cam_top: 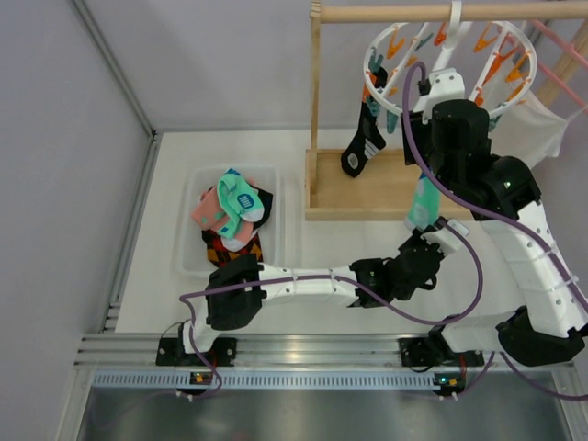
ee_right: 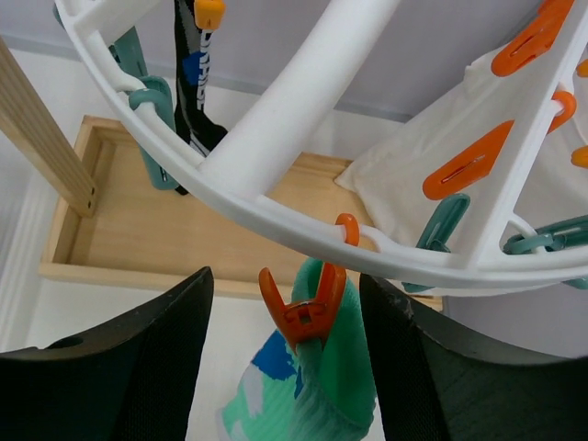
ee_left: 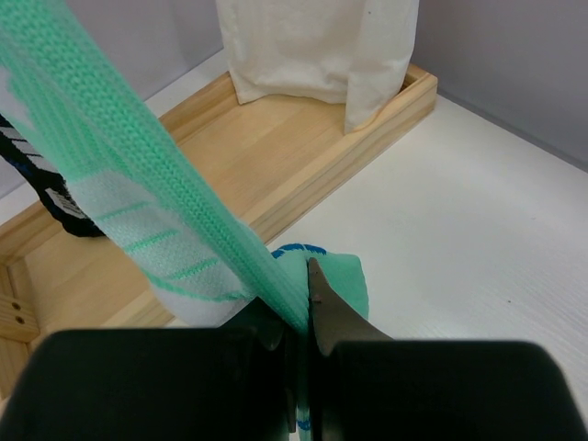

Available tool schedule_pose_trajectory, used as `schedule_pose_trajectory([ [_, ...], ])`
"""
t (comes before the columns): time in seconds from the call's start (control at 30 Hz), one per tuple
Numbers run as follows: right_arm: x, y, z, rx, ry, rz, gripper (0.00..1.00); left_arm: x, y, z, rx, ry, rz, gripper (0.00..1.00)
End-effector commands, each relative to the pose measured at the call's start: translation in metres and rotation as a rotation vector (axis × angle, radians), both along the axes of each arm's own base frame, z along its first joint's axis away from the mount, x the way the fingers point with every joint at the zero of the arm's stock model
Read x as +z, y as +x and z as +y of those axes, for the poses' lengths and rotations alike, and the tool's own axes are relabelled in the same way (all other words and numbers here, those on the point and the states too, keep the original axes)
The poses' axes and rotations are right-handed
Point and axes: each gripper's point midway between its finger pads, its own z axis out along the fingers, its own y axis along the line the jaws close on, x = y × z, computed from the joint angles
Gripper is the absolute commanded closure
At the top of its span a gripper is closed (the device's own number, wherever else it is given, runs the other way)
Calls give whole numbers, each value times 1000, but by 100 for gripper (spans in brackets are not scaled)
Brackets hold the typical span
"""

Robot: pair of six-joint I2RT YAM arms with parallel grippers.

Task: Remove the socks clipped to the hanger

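Note:
The round white hanger (cam_top: 450, 55) hangs from the wooden rail; its ring also shows in the right wrist view (ee_right: 276, 119). A mint-teal sock (cam_top: 424, 204) hangs from an orange peg (ee_right: 308, 308). My left gripper (cam_top: 430, 243) is shut on this sock's lower end (ee_left: 303, 308), and the sock (ee_left: 119, 165) is stretched taut upward. My right gripper (ee_right: 289, 344) is open just under the ring, one finger (ee_right: 138, 358) on each side of the peg and the sock's cuff (ee_right: 340, 377). It reaches the ring in the top view (cam_top: 439, 87). A black sock (cam_top: 365, 142) hangs at the ring's left.
A clear bin (cam_top: 276, 175) at the left holds pink and mint socks (cam_top: 228, 207) and a black sock with red-orange diamonds (cam_top: 230, 248). The wooden stand's base tray (cam_top: 367, 197) lies under the hanger. A white cloth (ee_right: 432, 175) hangs on the right beside a pink hanger (cam_top: 560, 50).

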Motion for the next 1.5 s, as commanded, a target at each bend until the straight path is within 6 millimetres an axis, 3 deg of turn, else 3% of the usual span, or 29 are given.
schedule_pose_trajectory([
  [0.0, 18, 16, 2, 0, 46, -85, 38, 26, -6, -3, -21, -58, -4, 100],
  [0.23, 23, 22, 3, 3, 70, -139, 52, 23, -8, -4, -32, -55, 2, 100],
  [0.43, 21, 25, 0, -24, 87, -147, 81, 26, -7, -1, -28, -57, -1, 100],
  [0.67, 23, 22, 0, -16, 110, -156, 82, 16, -7, 4, -23, -40, 10, 100],
  [0.8, 24, 21, 2, -3, 129, -157, 82, 7, -7, 21, 5, -30, 32, 100],
  [0.87, 23, 20, 6, 26, 148, -154, 81, 15, -5, 37, 22, -68, 69, 100],
  [0.9, 25, 19, 3, 27, 154, -159, 79, -2, -4, 48, 33, -36, 86, 100],
  [0.97, 25, 18, 6, 44, 194, -158, 76, 8, 4, 74, 78, -73, 111, 100],
  [1.03, 26, 14, 7, 71, 215, -158, 70, 0, 12, 99, 125, -76, 148, 100],
  [1.07, 26, 12, 7, 80, 225, -156, 69, 13, 14, 117, 142, -90, 159, 100],
  [1.1, 28, 9, 3, 78, 235, -165, 68, 5, 16, 131, 162, -76, 175, 100],
  [1.17, 29, 4, -2, 77, 252, -174, 66, 18, 28, 166, 234, -113, 200, 100],
  [1.2, 27, 3, -2, 83, 254, -171, 65, 11, 35, 184, 276, -102, 209, 100],
  [1.3, 29, -4, -12, 72, 268, -187, 59, 27, 44, 230, 359, -157, 228, 100],
  [1.37, 33, -9, -20, 57, 279, -204, 57, 19, 46, 253, 396, -161, 263, 100],
  [1.4, 31, -10, -21, 54, 278, -200, 52, 32, 54, 273, 430, -208, 262, 100],
  [1.47, 33, -13, -26, 48, 282, -212, 48, 33, 60, 294, 472, -227, 267, 100],
])
